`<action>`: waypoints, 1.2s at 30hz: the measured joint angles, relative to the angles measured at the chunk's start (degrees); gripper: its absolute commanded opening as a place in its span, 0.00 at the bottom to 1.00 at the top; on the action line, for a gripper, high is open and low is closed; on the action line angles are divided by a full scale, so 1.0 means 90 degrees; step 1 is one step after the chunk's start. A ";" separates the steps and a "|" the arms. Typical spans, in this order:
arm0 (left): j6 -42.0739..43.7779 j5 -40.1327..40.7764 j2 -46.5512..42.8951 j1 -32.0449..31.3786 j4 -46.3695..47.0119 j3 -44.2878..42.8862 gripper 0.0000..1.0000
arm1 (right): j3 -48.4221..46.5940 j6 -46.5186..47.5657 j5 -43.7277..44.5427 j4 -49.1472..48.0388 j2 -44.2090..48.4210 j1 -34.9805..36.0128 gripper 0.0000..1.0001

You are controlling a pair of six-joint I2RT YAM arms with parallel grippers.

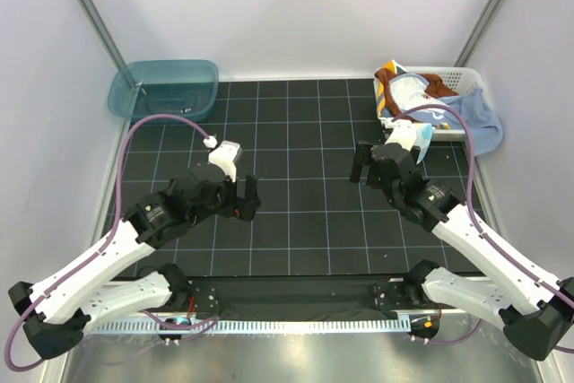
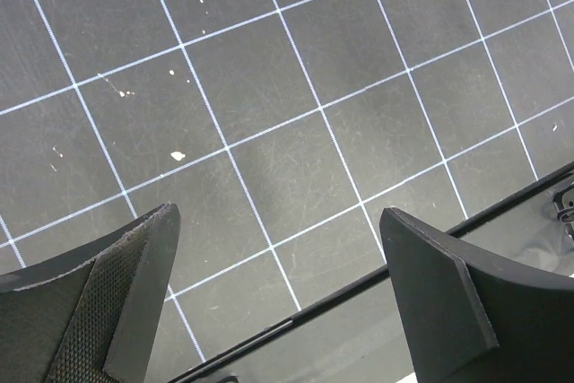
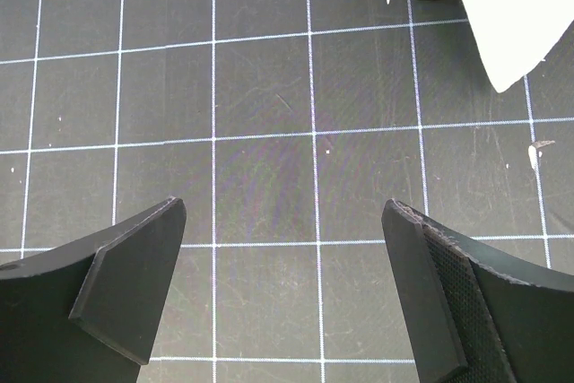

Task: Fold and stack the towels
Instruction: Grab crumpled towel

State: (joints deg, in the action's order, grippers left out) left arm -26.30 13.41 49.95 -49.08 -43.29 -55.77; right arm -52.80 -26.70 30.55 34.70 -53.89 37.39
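Seen from my remote station, the left gripper [image 1: 248,196] hangs over the black gridded mat [image 1: 296,221] a little left of the worktop's centre. Its jaws are spread wide with nothing between them, and its wrist view shows bare grid squares, a few pale specks and the mat's dark edge with a grey strip beyond it between the two dark fingers [image 2: 143,257]. The right gripper [image 1: 361,168] hangs right of centre, towards the far right corner. It too is spread apart and holds nothing, with bare mat showing below its fingers [image 3: 134,266]. The towels [image 1: 421,91] are heaped in the white lattice basket [image 1: 468,73] at the far right corner, unfolded and tangled together. A pale white-and-blue cloth [image 1: 408,91] lies on top. A rust-brown one [image 1: 437,85] shows behind it, and a strip of navy with a yellow-orange border [image 1: 387,76] shows at the heap's left end. A pale blue towel [image 1: 478,123] spills over the basket's near right side and down towards the right edge of the worktop. In the right wrist view, a corner of the basket and a hanging fold of pale cloth sit at the upper right, ahead of the fingers and not touching them. A teal plastic tub [image 1: 164,89] stands at the far left corner, well apart from both arms, and I cannot make out any cloth inside it. A purple cable [image 1: 134,132] loops from the left arm towards the tub, and another curls past the basket on the right.
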 measured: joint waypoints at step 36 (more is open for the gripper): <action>-0.0022 -0.0236 -0.0056 0.0126 0.0019 0.0153 0.98 | -0.6538 -0.0770 -0.1695 -0.1302 -0.8131 -0.4711 0.98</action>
State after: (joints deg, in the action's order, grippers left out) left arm -26.50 11.29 49.45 -47.94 -43.11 -54.39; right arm -111.63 -33.63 15.29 22.98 -127.07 -5.02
